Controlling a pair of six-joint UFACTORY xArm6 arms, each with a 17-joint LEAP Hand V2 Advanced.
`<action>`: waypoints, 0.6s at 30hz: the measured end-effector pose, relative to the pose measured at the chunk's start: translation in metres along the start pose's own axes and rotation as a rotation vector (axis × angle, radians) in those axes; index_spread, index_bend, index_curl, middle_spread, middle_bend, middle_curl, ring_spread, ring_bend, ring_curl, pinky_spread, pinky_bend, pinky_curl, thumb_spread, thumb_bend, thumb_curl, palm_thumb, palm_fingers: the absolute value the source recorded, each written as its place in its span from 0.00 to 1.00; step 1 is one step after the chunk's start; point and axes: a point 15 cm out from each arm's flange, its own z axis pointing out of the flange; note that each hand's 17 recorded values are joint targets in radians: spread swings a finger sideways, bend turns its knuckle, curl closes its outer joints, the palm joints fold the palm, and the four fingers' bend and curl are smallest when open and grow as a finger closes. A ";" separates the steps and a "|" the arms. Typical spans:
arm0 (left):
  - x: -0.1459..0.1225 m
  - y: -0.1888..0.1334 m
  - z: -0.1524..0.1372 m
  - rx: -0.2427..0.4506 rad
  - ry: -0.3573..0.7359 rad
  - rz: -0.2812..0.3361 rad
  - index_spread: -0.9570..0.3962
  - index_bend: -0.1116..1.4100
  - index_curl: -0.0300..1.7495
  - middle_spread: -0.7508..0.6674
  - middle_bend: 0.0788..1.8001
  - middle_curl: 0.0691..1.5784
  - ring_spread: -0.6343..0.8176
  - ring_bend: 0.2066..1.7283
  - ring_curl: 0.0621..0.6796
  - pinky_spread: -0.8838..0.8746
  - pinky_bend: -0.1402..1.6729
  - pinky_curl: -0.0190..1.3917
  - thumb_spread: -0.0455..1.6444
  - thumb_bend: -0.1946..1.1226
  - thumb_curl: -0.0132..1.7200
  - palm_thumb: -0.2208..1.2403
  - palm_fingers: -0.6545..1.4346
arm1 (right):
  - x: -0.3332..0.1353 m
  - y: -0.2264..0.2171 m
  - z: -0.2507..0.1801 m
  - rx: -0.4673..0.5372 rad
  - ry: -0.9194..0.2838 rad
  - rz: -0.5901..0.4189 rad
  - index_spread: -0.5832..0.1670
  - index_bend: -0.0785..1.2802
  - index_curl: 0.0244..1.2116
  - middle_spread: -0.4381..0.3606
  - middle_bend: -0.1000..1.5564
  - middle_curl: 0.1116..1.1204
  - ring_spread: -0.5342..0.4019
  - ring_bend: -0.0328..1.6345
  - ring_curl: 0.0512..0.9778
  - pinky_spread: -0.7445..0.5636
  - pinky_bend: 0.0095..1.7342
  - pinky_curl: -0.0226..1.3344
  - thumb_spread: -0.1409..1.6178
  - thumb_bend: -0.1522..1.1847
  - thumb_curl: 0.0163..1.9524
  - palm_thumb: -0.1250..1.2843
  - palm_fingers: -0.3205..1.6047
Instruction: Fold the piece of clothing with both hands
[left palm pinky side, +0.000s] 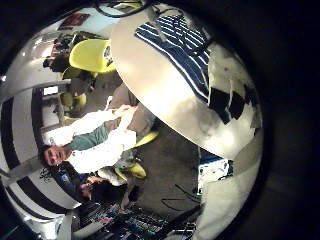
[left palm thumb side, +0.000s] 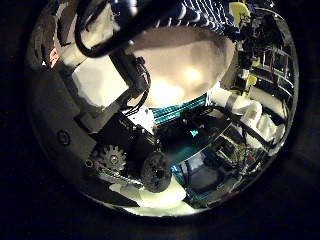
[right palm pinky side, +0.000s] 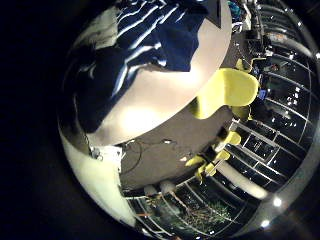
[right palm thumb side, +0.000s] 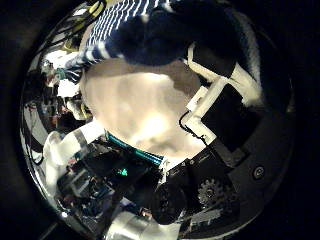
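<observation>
Clothing with stripes (right palm pinky side: 150, 50) is lying rumpled on the table (right palm pinky side: 150, 115), bunched into soft folds rather than spread flat, with one part draping toward the table's edge. It is filling much of the right hand's little finger side palm view, so it is sitting close under that palm. Beyond the table edge in that view, a chair (right palm pinky side: 225, 90) is standing on the floor.

From the thumb side of the same palm, the right hand (right palm thumb side: 220, 110) is facing down over the table (right palm thumb side: 140, 100), its fingers (right palm thumb side: 215, 95) reaching in toward the near edge of the striped clothing (right palm thumb side: 140, 30). Whether they are touching or pinching the cloth cannot be told, and neither can whether they are apart or together.

The left hand (left palm thumb side: 120, 130) is also facing the table (left palm thumb side: 190, 60) palm down, its fingers (left palm thumb side: 130, 75) and geared parts crossing the view over bare tabletop. The clothing (left palm thumb side: 170, 12) is showing only as a striped strip on the far side of that surface, apart from this palm. How these fingers are set cannot be told either.

In the left little finger side view, the clothing (left palm pinky side: 175, 45) is lying on the table (left palm pinky side: 170, 100) well away from the palm, with much bare tabletop showing beside it and another chair (left palm pinky side: 90, 55) standing past the table.
</observation>
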 end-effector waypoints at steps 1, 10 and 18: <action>0.000 0.002 -0.003 -0.002 0.002 0.002 0.17 0.19 0.77 0.05 0.41 0.62 0.08 0.64 0.73 0.10 0.61 0.52 0.66 0.13 0.30 0.68 0.81 | 0.001 0.001 -0.006 0.012 0.001 0.004 0.21 0.81 0.73 0.20 0.79 0.90 0.29 0.88 0.77 0.40 0.77 0.66 0.78 0.11 0.28 0.80 0.59; -0.006 -0.002 -0.023 0.010 0.018 -0.009 0.17 0.18 0.77 0.04 0.41 0.62 0.08 0.64 0.74 0.10 0.61 0.52 0.66 0.13 0.30 0.68 0.81 | 0.017 -0.021 -0.061 0.106 0.012 0.034 0.22 0.82 0.80 0.22 0.82 0.92 0.30 0.91 0.81 0.41 0.78 0.73 0.80 0.11 0.28 0.76 0.56; 0.026 -0.026 0.017 0.048 0.099 0.015 0.25 0.15 0.70 0.15 0.23 0.57 0.15 0.51 0.70 0.14 0.60 0.55 0.65 0.10 0.26 0.51 0.45 | 0.015 -0.025 -0.046 0.058 -0.001 0.027 0.23 0.82 0.84 0.24 0.84 0.91 0.31 0.92 0.82 0.41 0.78 0.78 0.81 0.11 0.29 0.76 0.55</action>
